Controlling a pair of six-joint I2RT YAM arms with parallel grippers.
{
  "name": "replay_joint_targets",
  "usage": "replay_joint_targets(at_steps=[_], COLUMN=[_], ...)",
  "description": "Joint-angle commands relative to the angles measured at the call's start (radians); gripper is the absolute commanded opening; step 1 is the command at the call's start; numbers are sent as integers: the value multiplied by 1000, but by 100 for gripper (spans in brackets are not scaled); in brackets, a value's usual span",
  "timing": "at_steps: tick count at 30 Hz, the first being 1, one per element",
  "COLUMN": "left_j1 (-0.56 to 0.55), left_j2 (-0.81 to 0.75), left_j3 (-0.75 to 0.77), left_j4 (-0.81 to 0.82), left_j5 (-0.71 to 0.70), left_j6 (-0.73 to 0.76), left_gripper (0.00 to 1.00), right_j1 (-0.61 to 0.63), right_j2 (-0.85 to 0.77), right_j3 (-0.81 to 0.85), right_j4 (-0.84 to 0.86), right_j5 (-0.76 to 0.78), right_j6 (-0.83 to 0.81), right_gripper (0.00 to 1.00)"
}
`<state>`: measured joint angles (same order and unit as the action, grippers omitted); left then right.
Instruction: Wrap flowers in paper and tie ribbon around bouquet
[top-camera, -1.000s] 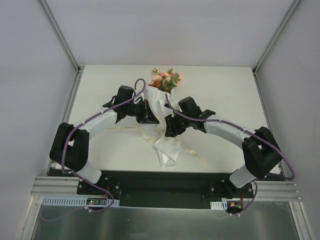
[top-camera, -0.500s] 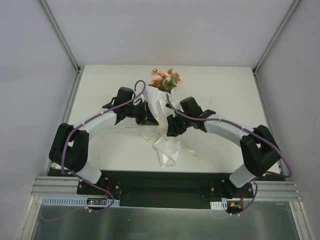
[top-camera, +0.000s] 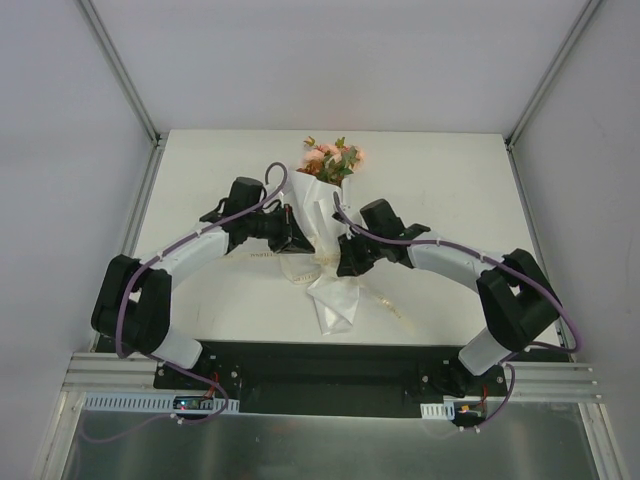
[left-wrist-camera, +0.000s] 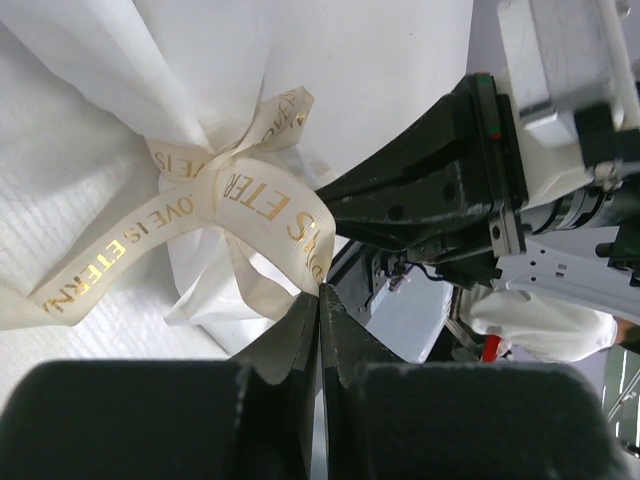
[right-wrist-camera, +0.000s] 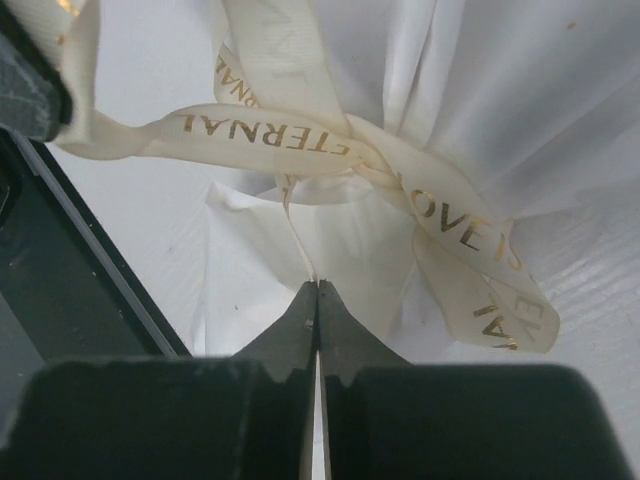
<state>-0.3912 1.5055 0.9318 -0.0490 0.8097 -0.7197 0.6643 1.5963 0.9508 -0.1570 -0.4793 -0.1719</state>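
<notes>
The bouquet (top-camera: 318, 205) lies mid-table, its flowers (top-camera: 331, 158) at the far end and the white paper (top-camera: 335, 300) fanning out toward me. A cream ribbon (left-wrist-camera: 250, 195) with gold lettering is knotted around the paper's (left-wrist-camera: 80, 150) narrow waist. My left gripper (left-wrist-camera: 320, 290) is shut on one ribbon strand to the left of the knot. On the knot's right, my right gripper (right-wrist-camera: 317, 287) is shut on a thin strand of the ribbon (right-wrist-camera: 270, 130), seen edge-on against the paper (right-wrist-camera: 480, 80). In the top view both grippers (top-camera: 298, 238) (top-camera: 343, 262) flank the waist.
A loose ribbon tail (top-camera: 392, 307) trails over the table to the right of the paper's end, and another stretch (top-camera: 248, 255) lies under the left arm. The black mounting rail (top-camera: 320, 365) runs along the near edge. Grey walls enclose the table's sides and back.
My right gripper has closed onto the ribbon strand. The left arm has drawn slightly left, with its gripper still shut on the ribbon.
</notes>
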Motion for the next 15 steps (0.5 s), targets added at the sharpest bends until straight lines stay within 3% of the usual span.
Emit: replay_joint_targets(at_steps=[1,11,15], left_j1=[9,11,-11], left_j2=[-91,-218,-222], left_j3=[-51,-217,-189], left_j4=[-5,-97,-178], left_j5=[-32,-205,-254], left_j6=[32,86,144], left_gripper=[0,0,13], right_j1=[-5,-5,-5], right_j2=[-62,-124,-110], right_j3=[-9,-83,-72], right_j4=[4,-52,-41], right_j5=[59,269,260], right_j6=[73,302,319], right_gripper=[0,1,0])
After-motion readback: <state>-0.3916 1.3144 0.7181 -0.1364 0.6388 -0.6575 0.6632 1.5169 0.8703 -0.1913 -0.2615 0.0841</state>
